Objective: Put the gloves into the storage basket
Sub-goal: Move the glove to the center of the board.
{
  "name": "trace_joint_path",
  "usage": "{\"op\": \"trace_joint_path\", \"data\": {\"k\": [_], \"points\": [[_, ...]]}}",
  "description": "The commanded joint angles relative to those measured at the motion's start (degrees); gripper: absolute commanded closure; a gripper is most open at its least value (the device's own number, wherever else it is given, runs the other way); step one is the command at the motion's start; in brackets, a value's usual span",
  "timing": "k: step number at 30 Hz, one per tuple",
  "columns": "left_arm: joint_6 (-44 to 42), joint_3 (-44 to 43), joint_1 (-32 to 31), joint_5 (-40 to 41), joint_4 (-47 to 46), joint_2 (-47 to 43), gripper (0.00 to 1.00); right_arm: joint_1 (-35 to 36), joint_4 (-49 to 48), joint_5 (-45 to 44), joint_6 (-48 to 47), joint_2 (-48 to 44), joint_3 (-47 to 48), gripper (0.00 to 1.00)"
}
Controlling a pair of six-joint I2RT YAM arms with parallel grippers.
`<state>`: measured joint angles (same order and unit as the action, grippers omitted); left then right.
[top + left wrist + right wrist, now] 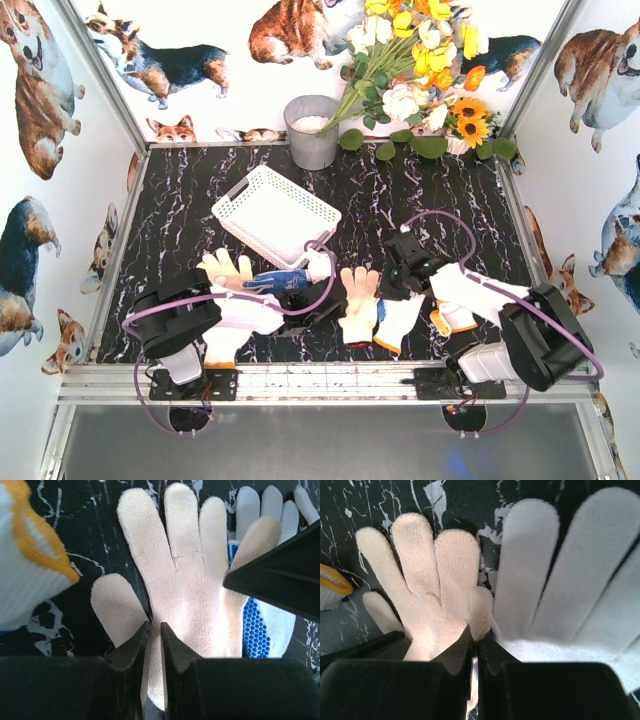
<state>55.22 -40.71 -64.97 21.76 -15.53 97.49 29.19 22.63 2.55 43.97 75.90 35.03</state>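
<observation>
Several gloves lie on the black marble table in front of the white lattice storage basket (300, 190). My left gripper (295, 290) (155, 626) is shut on the palm of a cream glove (185, 580) (225, 268). That glove lies over a blue-dotted glove (257, 630) (275, 282). Under my left arm is a white glove with an orange cuff (30, 580) (225, 345). My right gripper (385, 288) (477, 635) is shut, pinching a fold of the same cream glove (425, 580) (360, 300). A white glove (560, 580) (400, 320) lies beside it.
A grey metal bucket (312, 130) stands at the back behind the basket, with a bunch of flowers (420, 70) to its right. One more orange-cuffed glove (455, 318) lies under my right arm. Printed walls close in the table on three sides.
</observation>
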Motion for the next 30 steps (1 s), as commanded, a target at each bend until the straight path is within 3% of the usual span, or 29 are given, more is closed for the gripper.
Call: {"op": "trace_joint_path", "data": {"k": [1, 8, 16, 23, 30], "points": [[-0.7, 2.1, 1.1, 2.2, 3.6, -1.1, 0.92, 1.7, -4.1, 2.4, -0.1, 3.3, 2.4, 1.00], [-1.4, 1.8, 1.2, 3.1, 5.8, -2.5, 0.92, 3.7, -4.7, 1.2, 0.8, 6.8, 4.1, 1.00], [-1.4, 1.0, 1.2, 2.6, 6.5, -2.5, 0.89, 3.7, -2.4, -0.7, 0.2, 3.4, 4.0, 1.00], [-5.5, -0.7, 1.2, 1.4, 6.7, -8.3, 0.67, 3.6, 0.6, 0.2, -0.3, -1.6, 5.6, 0.81], [-9.9, -2.0, 1.2, 0.5, 8.2, -15.7, 0.43, 3.5, 4.5, 1.1, -0.6, -9.7, 7.8, 0.68]]}}
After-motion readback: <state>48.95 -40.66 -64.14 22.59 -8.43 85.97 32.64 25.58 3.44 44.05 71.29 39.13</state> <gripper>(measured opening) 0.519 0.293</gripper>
